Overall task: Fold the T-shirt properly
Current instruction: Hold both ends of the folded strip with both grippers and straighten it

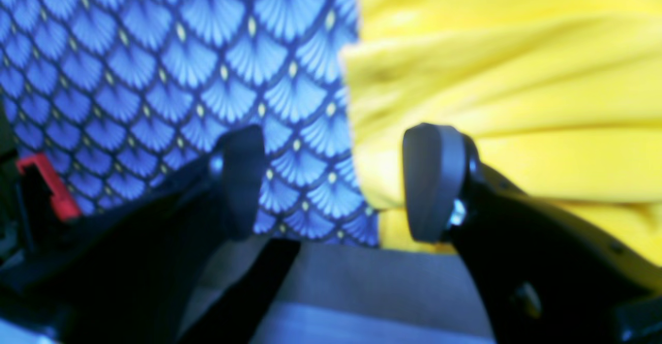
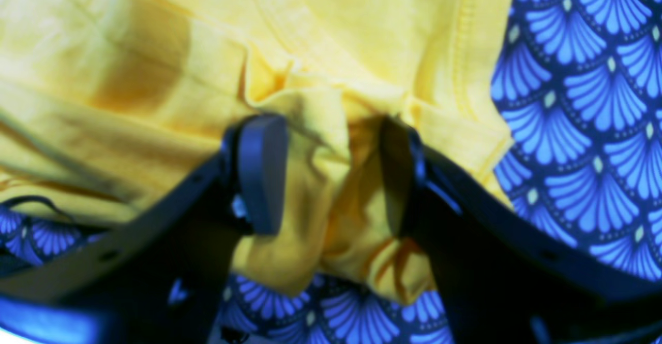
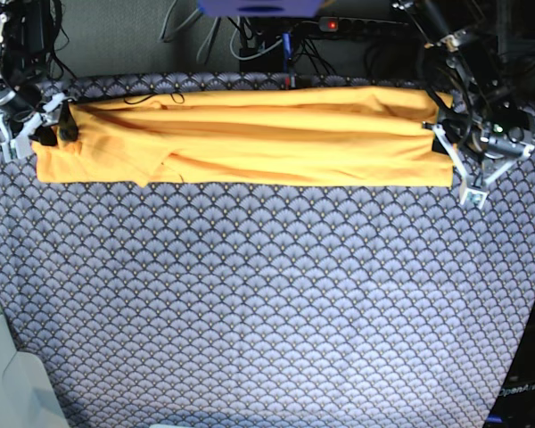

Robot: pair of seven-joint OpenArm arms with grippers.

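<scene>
Your T-shirt [image 3: 250, 135] lies folded in a long band along the bench's [image 3: 267, 303] far edge; left tool [image 1: 331, 183] released beside it; right tool [image 2: 331, 173] parted around bunched fabric.

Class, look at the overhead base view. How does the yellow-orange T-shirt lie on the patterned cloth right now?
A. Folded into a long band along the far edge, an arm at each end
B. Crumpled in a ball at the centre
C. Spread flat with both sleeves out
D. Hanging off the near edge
A: the T-shirt stretches as a long narrow band across the far side of the patterned cloth, with the right gripper and left gripper at its ends.
</scene>
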